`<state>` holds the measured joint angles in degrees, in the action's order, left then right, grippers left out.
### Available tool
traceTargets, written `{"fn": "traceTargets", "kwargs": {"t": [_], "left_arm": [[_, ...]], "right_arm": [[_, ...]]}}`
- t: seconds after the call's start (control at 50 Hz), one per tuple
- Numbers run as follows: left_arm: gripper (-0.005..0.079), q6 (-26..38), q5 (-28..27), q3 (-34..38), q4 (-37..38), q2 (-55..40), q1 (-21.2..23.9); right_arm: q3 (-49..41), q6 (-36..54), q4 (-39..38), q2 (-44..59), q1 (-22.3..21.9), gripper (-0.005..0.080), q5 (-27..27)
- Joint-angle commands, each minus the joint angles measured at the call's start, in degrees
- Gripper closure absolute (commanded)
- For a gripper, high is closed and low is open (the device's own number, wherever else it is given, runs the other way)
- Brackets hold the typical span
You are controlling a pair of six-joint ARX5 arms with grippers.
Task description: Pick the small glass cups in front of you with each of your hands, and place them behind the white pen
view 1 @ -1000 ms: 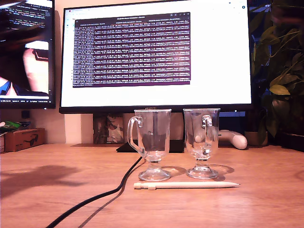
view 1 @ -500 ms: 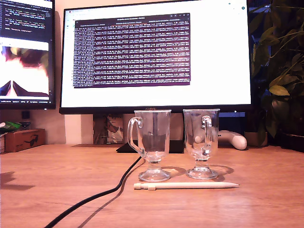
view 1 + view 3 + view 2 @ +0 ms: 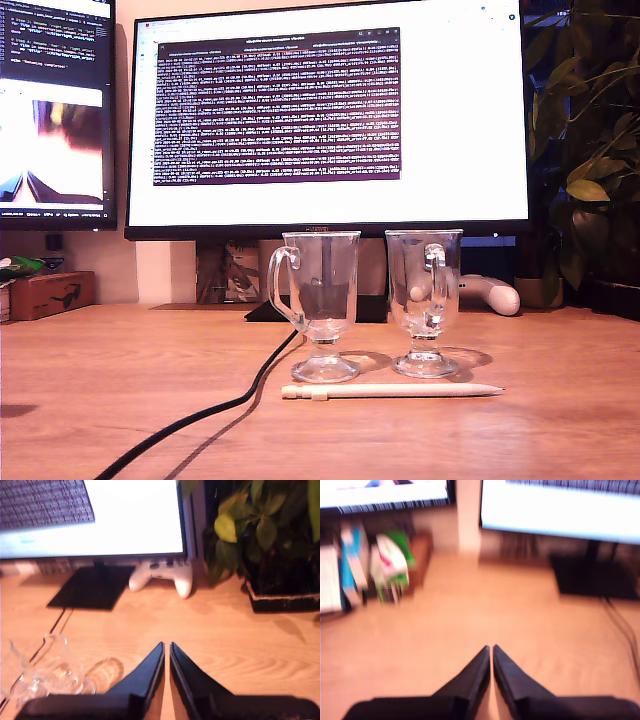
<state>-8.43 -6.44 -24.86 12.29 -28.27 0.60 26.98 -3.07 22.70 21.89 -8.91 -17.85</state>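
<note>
The jaws of my first gripper [image 3: 491, 647] are drawn to a thin slit with nothing between them, above bare wooden surface [image 3: 530, 615]. Those of my second gripper [image 3: 166, 644] are just as narrow and empty, with a small clear glass cup [image 3: 57, 660] showing blurred nearby. In the exterior view that footed, loop-handled cup [image 3: 425, 290] and its matching glass cup [image 3: 322, 290] stand upright, side by side and apart, just behind the slim white pen [image 3: 390, 391] lying flat before their feet. The placing looks done, so the care now is to keep both arms high and away: stemmed cups likely tip easily, and the black cable [image 3: 230, 405] runs past one foot. Only the exterior view shows the cups against the pen, and it shows neither gripper. Only the wrist views show the jaws, and the first is blurred, with no cup or pen.
</note>
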Motion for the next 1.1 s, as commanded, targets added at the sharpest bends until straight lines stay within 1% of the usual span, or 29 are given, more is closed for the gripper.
{"fn": "traceTargets", "kwargs": {"t": [0.0, 0.26, 0.48, 0.62, 0.78, 0.86, 1.0, 1.08], "left_arm": [[0.0762, -0.61, 0.98, 2.51, -0.92, 0.61, 1.29], [0.0762, -0.5, 5.75, 8.5, -6.51, 1.11, 5.42], [0.0762, 1.29, 8.33, 13.6, -10.64, 3.63, 6.27], [0.0762, 2.91, 9.94, 15.72, -10.67, 5.66, 6.27], [0.0762, 4.42, 11.85, 18.18, -10.93, 8.7, 5.79], [0.0762, 5.84, 12.68, 19.06, -9.53, 10.32, 5.16], [0.0762, 5.79, 12.9, 19.85, -8.17, 13.81, 4.31], [0.0762, 5.75, 12.9, 19.87, -6.21, 16.06, 4.26]], "right_arm": [[-2.64, -1.51, -1.99, -1.66, 0.28, 0.0765, 0.04], [-7.3, -2.84, -7.39, -7.96, 0.28, 0.0765, 0.46], [-12.09, -2.75, -10.54, -11.26, 0.26, 0.0765, 0.46], [-15.26, -2.51, -11.34, -12.76, 0.26, 0.0765, 0.46], [-16.63, -2.05, -11.43, -13.03, 0.26, 0.0765, 0.15], [-17.49, -1.99, -11.02, -13.07, 0.28, 0.0765, -0.28], [-19.12, -1.11, -10.67, -13.2, 0.52, 0.0765, -2.43], [-19.78, 0.68, -9.9, -13.2, 1.2, 0.0765, -3.17]]}}
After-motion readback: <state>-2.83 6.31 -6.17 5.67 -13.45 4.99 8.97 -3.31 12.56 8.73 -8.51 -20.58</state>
